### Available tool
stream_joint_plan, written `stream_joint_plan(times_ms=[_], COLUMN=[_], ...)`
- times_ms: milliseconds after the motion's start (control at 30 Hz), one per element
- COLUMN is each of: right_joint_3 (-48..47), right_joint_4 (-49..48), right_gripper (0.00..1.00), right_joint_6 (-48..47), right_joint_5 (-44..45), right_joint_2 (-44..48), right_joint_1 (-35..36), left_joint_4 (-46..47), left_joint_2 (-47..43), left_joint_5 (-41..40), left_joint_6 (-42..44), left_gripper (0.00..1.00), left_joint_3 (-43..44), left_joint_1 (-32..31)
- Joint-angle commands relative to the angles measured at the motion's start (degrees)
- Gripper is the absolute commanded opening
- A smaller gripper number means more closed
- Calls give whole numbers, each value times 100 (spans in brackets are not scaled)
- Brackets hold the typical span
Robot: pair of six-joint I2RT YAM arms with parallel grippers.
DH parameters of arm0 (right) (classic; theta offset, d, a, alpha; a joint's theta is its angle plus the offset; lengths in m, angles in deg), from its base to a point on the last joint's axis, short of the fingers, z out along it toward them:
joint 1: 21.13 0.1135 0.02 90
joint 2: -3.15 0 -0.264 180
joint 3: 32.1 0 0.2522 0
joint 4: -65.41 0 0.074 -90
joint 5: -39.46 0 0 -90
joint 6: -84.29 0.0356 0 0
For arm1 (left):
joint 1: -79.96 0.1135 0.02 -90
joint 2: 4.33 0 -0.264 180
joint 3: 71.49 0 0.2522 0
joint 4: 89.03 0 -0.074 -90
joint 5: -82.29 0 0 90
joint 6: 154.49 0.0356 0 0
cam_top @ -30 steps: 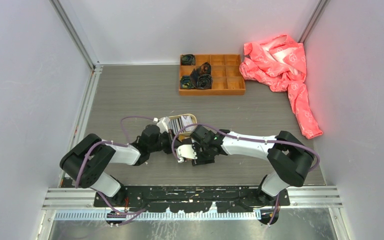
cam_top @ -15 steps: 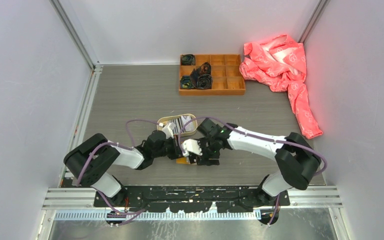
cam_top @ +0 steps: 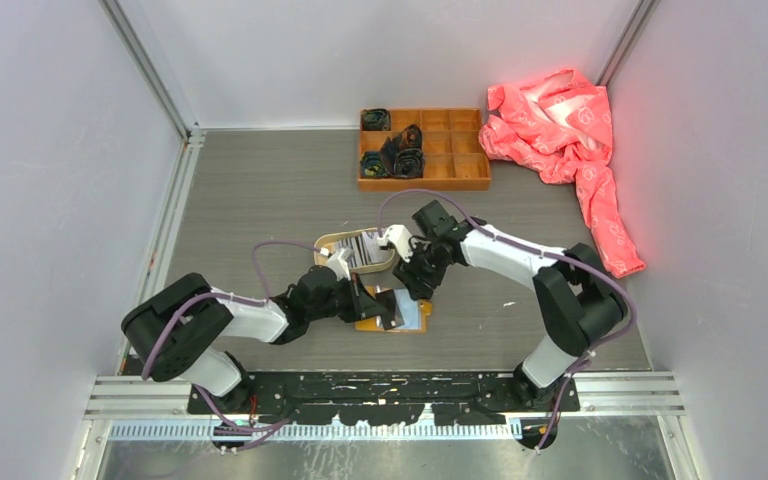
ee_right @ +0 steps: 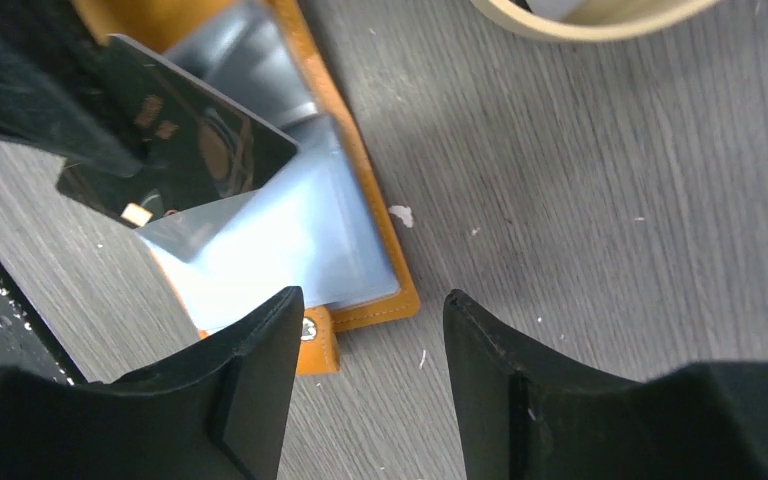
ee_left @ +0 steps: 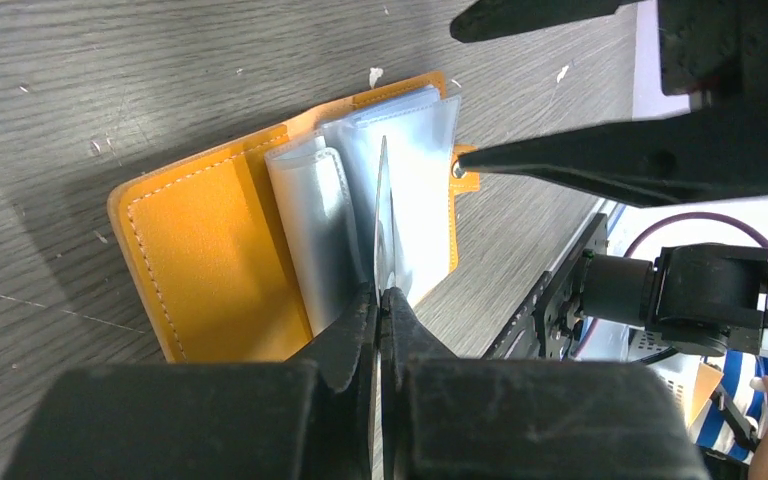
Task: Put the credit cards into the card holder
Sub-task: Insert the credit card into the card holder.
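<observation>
The mustard-orange card holder lies open on the table with its clear sleeves fanned out. My left gripper is shut on a dark credit card, held on edge with its far end down among the sleeves. In the top view this gripper sits at the holder's left side. My right gripper stands open and empty just above the holder's snap tab, on its far right side. More credit cards lie in the oval tray.
An orange wooden compartment box with dark rolled items stands at the back. A pink cloth lies bunched in the far right corner. The tray's rim is close beyond the right gripper. The black base rail runs just near of the holder.
The left gripper has carried the dark card from beside the tray down and right onto the open holder. The right gripper has drawn back off the holder toward the far right.
</observation>
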Motion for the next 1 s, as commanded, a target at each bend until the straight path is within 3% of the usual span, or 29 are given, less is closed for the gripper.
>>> stream_joint_plan(times_ms=[0,133,333,500,700,967], right_joint_3=[-370,-518,-598,-607,-615,-606], right_joint_4=[72,254,278,247,196,162], right_gripper=[59,57,43,34,27,24], right_joint_6=[548,622,690,737,798,791], right_joint_5=[41,-114,19,173,228,270], right_joint_2=[-266,-553,-692,-772,-827,-854], right_joint_1=[-107,-180,-176,-182,-167,1], left_joint_4=[-239,-336,-753,-1671,-2693,-3180], left_joint_2=[-130,-81,10,-20,-49,-15], left_joint_5=[-71,-27,-19,-100,-132,-86], left_joint_6=[150,137,143,333,440,427], left_gripper=[0,0,0,0,0,0], left_joint_3=[-32,-5,214,642,1050,1205], left_joint_1=[-53,-57,-56,-53,-48,-44])
